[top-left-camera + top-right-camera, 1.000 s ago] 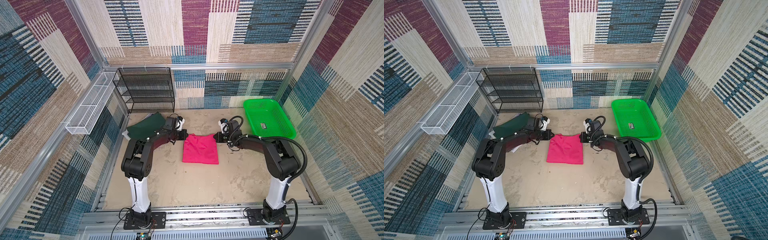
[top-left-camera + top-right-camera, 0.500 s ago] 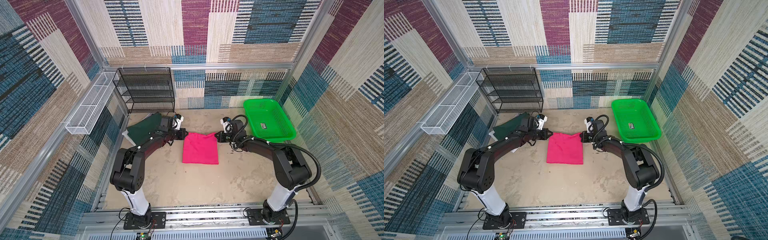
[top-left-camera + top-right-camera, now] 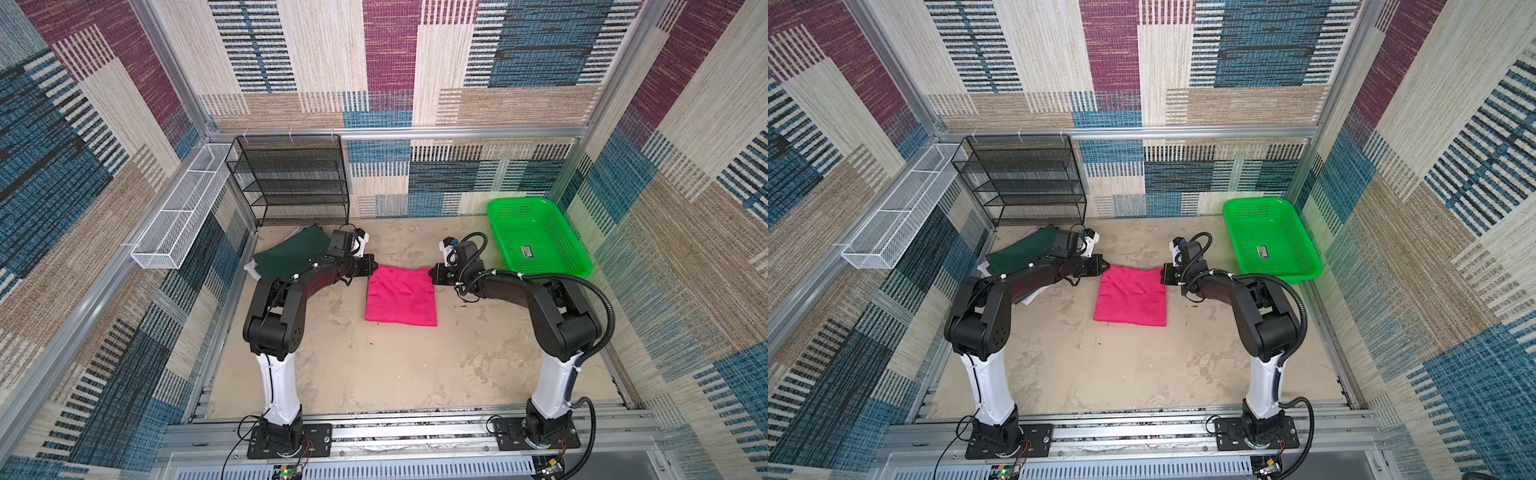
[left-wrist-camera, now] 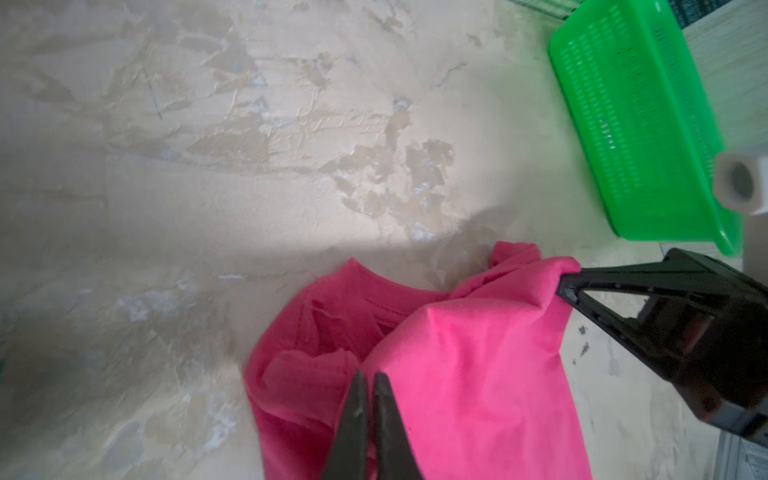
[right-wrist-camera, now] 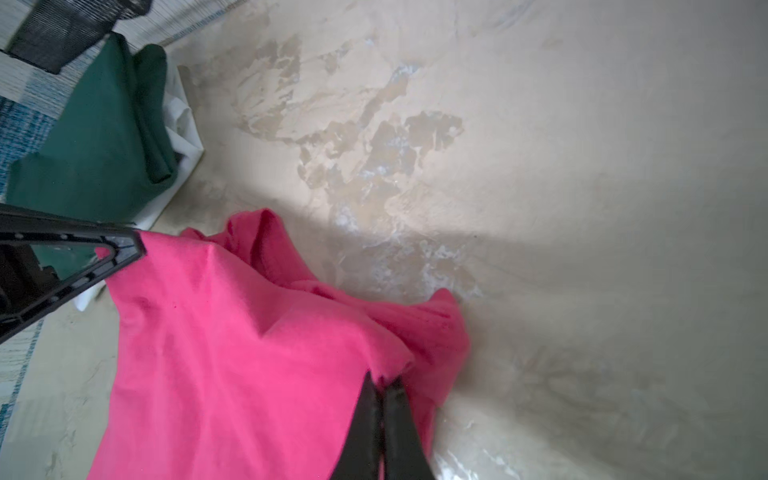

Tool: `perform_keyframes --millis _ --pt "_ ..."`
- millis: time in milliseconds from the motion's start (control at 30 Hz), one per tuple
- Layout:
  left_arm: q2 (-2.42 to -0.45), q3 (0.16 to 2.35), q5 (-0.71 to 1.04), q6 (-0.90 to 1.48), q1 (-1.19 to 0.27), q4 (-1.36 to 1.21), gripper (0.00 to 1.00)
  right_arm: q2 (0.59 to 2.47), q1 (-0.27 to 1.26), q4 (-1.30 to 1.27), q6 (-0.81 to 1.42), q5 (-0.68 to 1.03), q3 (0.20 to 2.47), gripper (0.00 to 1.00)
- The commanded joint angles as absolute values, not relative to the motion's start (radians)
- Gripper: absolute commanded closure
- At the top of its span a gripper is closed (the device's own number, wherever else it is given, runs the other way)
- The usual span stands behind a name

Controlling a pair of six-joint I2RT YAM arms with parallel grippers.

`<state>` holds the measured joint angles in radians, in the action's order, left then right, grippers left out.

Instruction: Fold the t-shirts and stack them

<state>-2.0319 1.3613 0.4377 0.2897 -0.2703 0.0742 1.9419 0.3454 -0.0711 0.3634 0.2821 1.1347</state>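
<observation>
on table [image 3: 374, 365] — one pink t-shirt [image 3: 401, 297]

Open tabletop [image 3: 395, 374] — basket [image 3: 548, 270] at right

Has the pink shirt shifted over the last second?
No. In both top views the pink t-shirt has not shifted: far edge still level with the near rim of the green basket.

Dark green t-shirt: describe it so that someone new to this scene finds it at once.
Find the black wire rack against the back wall. On the table right in front of it, by the left arm, lies the dark green t-shirt, resting on white cloth. It is dull dark cloth, unlike the bright pink t-shirt mid-table or the bright green plastic basket.
</observation>
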Motion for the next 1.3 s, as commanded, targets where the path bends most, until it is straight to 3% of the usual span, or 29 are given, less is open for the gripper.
perform_keyframes --millis 0,200,433,667,1000,1267 --pt "-2.064 1.369 0.406 0.318 -0.268 0.047 1.00 1.978 0.344 -0.097 0.381 0.232 1.152 1.00" --pt "-2.072 1.336 0.376 0.308 -0.261 0.021 0.96 1.996 0.345 -0.090 0.381 0.182 1.148 1.00" --pt "-1.966 1.258 0.366 0.290 -0.259 -0.033 0.77 1.920 0.345 -0.081 0.358 0.147 1.128 0.60" --pt "-1.879 1.231 0.414 0.334 -0.261 -0.057 0.74 1.847 0.347 -0.088 0.377 0.234 1.133 0.64" --pt "-2.020 1.278 0.525 0.445 -0.265 -0.137 0.78 1.975 0.347 -0.167 0.452 0.389 1.193 0.67" --pt "-2.119 1.317 0.486 0.440 -0.256 -0.116 0.78 2.070 0.347 -0.152 0.450 0.348 1.227 0.69"
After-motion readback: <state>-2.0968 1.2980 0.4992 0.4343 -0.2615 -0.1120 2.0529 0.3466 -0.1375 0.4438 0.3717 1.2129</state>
